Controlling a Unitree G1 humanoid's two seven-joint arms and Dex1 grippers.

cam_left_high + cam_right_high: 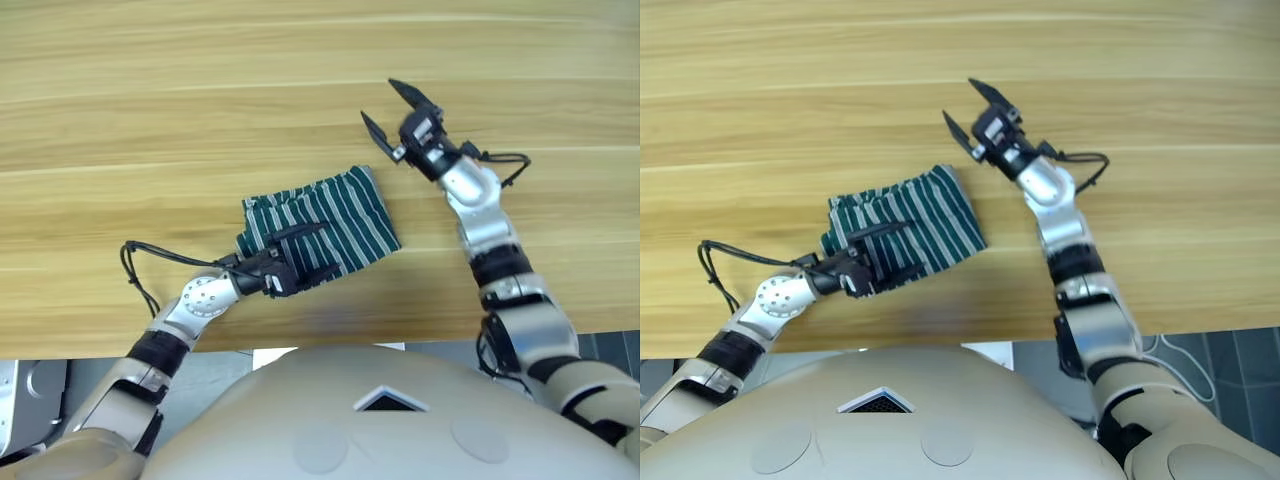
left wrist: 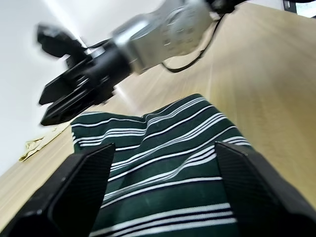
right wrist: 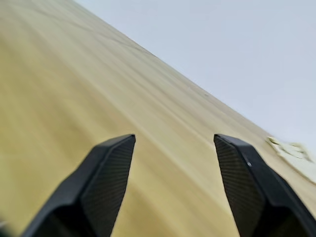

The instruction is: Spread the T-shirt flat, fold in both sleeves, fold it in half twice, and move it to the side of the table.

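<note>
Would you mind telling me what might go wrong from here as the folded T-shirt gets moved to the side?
1. The left gripper is open over the near edge of the folded T-shirt; closing there may catch only the top layers, so the folds could open when dragged.
2. The right gripper is open and off the T-shirt, so nothing steadies the far side.

No writing, label, number or sign can be read. The folded T-shirt (image 1: 320, 225) carries only white stripes on dark green, and the wooden table (image 1: 150, 100) only its grain. A pale scrap (image 2: 34, 145) on the table is too blurred to show any print.
</note>
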